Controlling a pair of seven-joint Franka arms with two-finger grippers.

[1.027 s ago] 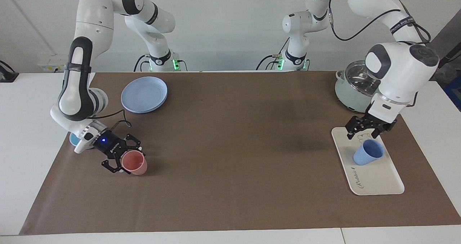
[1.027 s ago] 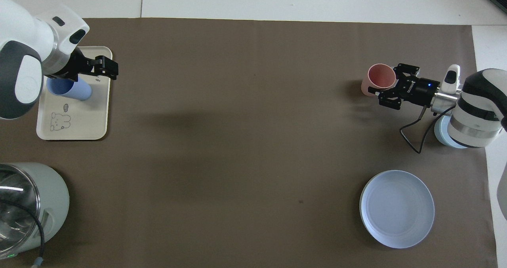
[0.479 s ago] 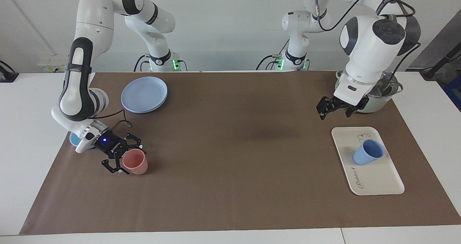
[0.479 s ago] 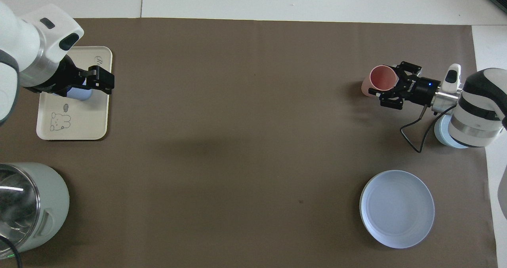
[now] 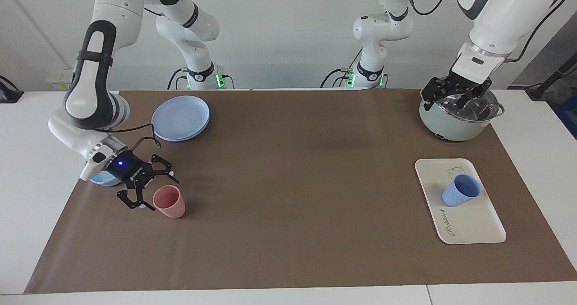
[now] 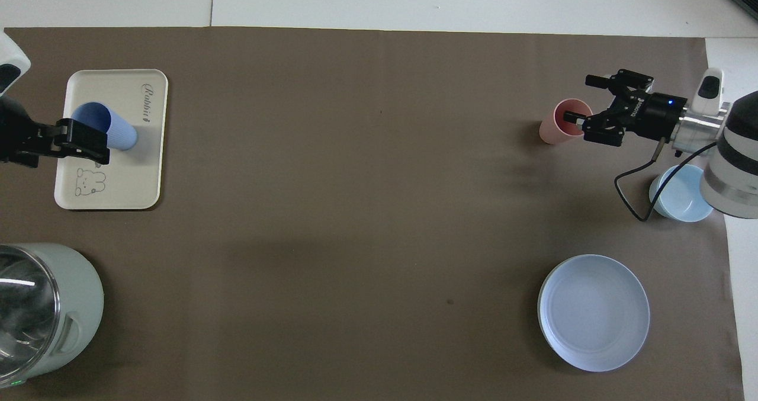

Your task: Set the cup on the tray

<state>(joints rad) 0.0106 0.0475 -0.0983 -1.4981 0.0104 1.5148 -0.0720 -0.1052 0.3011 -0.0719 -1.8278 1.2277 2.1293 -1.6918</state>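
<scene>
Brown paper covers the table; on the cream tray (image 5: 471, 226) stands the periwinkle cup (image 5: 460, 191), upright. Light, stiff, textured plastic, it should grip best across its walls. Left gripper (image 5: 455, 91), fingers spread, hangs high near the tray; right gripper (image 5: 146, 185), spread, flanks the pink cup (image 5: 169, 201).

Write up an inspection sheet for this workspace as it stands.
Surface: brown mat on white table.
Job's things: cup upright on tray, at the left arm's end.
Clutter: pink cup, bowl, plates, lidded pot.
End effectors: left end effector open, raised near the tray; right end effector open, beside the pink cup.
Cables: black cable on the right wrist.
Surroundings: white wall; black stands and a blue object at the edges.
</scene>
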